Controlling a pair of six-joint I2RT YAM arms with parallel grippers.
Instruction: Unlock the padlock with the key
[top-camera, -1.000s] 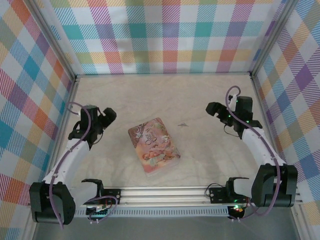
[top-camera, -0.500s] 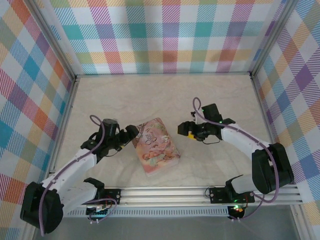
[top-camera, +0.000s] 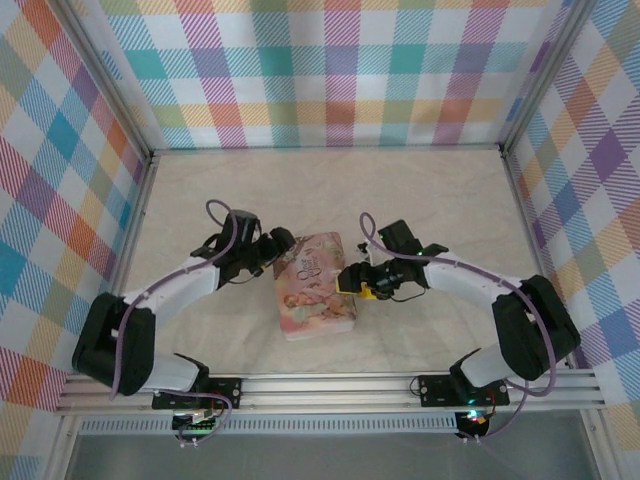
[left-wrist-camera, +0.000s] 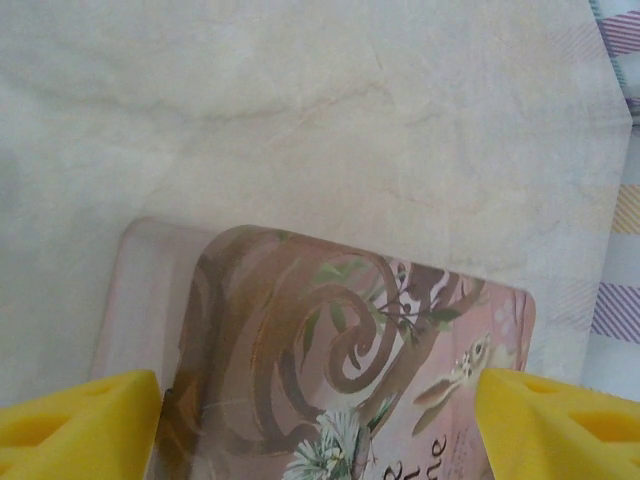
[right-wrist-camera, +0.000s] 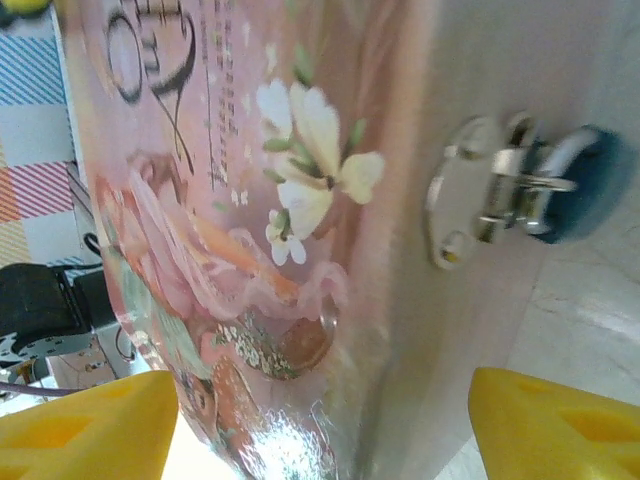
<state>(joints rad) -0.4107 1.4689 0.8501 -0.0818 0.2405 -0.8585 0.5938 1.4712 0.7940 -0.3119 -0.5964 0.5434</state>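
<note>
A pink picture-printed tin box (top-camera: 315, 285) lies in the middle of the table. On its side wall, in the right wrist view, a silver hasp (right-wrist-camera: 470, 200) carries a small blue padlock (right-wrist-camera: 585, 195). The key is out of view. My left gripper (top-camera: 280, 250) is at the tin's far left corner, open, and its yellow fingertips (left-wrist-camera: 80, 420) flank the lid (left-wrist-camera: 340, 340). At the tin's right side my right gripper (top-camera: 352, 285) is open, the tin's lid edge and side wall (right-wrist-camera: 250, 200) lying between its fingertips (right-wrist-camera: 560, 420). Whether either one touches the tin I cannot tell.
Plaid cloth walls (top-camera: 340, 90) close in the table on three sides. An aluminium rail (top-camera: 330, 385) with the arm bases runs along the near edge. Bare beige tabletop (top-camera: 440, 190) lies behind and beside the tin.
Both arms have swung in from the table's sides to the tin, the left to its far left corner, the right to its right side. Both pairs of jaws have narrowed a little.
</note>
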